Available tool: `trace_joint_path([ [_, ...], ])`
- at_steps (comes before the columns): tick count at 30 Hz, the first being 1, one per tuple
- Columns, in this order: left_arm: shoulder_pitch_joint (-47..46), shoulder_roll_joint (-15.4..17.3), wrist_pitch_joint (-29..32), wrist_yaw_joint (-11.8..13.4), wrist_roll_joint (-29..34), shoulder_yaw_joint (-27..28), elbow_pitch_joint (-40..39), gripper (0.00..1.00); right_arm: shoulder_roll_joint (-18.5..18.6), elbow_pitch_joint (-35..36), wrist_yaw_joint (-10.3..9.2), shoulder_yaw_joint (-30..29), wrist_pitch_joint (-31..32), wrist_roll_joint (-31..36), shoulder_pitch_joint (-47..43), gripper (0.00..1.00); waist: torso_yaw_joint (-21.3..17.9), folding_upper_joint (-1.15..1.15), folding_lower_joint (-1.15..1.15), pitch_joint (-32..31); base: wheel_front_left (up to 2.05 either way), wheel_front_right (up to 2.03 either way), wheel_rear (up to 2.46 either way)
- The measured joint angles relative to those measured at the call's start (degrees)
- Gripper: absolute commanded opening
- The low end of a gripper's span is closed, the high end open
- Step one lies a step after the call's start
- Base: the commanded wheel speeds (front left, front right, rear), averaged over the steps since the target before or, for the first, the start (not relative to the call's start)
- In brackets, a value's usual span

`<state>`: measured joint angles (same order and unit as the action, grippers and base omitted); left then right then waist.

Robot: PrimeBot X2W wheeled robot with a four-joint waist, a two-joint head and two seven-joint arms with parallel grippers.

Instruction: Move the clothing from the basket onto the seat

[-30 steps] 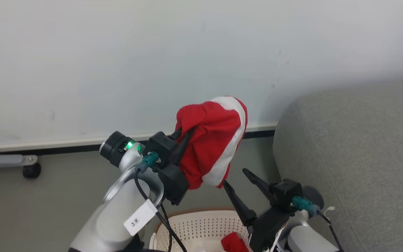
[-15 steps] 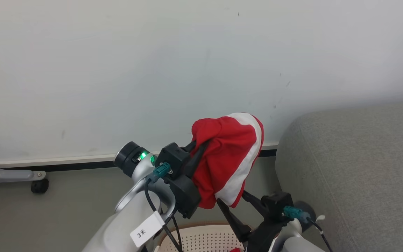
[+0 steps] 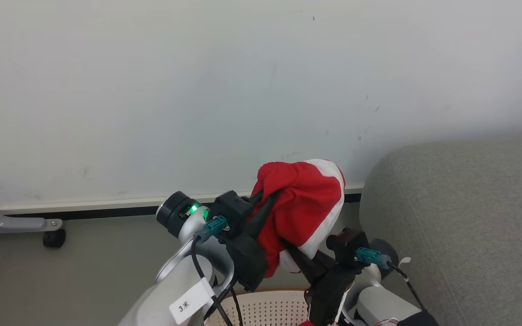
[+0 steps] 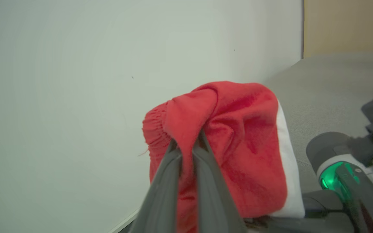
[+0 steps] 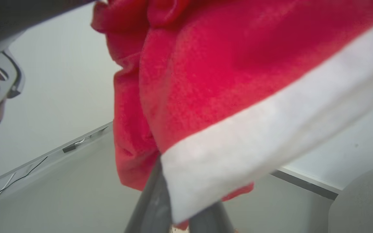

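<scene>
A red garment with a broad white band hangs bunched in the air above the basket, whose cream perforated wall and brown rim show at the bottom edge. My left gripper is shut on its upper fold, and in the left wrist view the fingers pinch the red cloth. My right gripper is shut on the lower white hem; the right wrist view shows the white band caught between its fingers. The grey seat stands just to the right.
A pale wall with a dark baseboard runs behind. A grey wheeled frame leg with a black caster stands on the grey floor at the left. A scrap of red cloth lies in the basket.
The head camera has tilted up, so the whole picture has shifted down. My right gripper, open below the garment before, has risen and shut on its lower hem. The left grip is unchanged.
</scene>
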<state>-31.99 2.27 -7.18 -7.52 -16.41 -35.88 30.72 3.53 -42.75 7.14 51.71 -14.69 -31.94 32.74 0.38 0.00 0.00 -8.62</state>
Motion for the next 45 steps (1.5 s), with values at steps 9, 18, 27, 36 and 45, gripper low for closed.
trace_joint_path([
  [9,2.9,1.5,0.1,1.6,-1.6,2.7,-1.3,1.00,0.3,1.0,0.00,-1.4,0.0,-1.4,0.9,0.00,-1.6,0.00,0.00,0.4,0.00,0.00,0.00],
  [18,7.2,3.1,-0.1,3.0,-2.9,4.7,-2.6,1.00,4.9,1.9,0.00,-5.5,0.0,-1.8,2.0,0.00,-4.9,0.00,0.00,0.9,0.00,0.00,0.00],
  [27,12.4,2.9,-1.5,3.5,-4.2,4.4,-4.1,1.00,10.1,3.9,-0.18,-8.5,0.0,-0.1,1.9,0.00,-9.5,0.00,0.00,1.4,0.00,0.00,0.00],
  [36,14.6,1.9,-2.6,3.5,-4.6,2.8,-5.6,1.00,14.8,8.3,-1.71,-10.2,0.0,2.4,0.1,0.00,-15.4,0.00,0.00,2.0,0.00,0.00,0.00],
  [45,14.6,1.2,-3.3,4.1,-4.7,1.7,-6.5,1.00,18.2,14.0,-3.09,-11.6,0.0,4.0,-1.2,0.00,-21.9,0.00,0.00,3.3,0.00,0.00,0.00],
])
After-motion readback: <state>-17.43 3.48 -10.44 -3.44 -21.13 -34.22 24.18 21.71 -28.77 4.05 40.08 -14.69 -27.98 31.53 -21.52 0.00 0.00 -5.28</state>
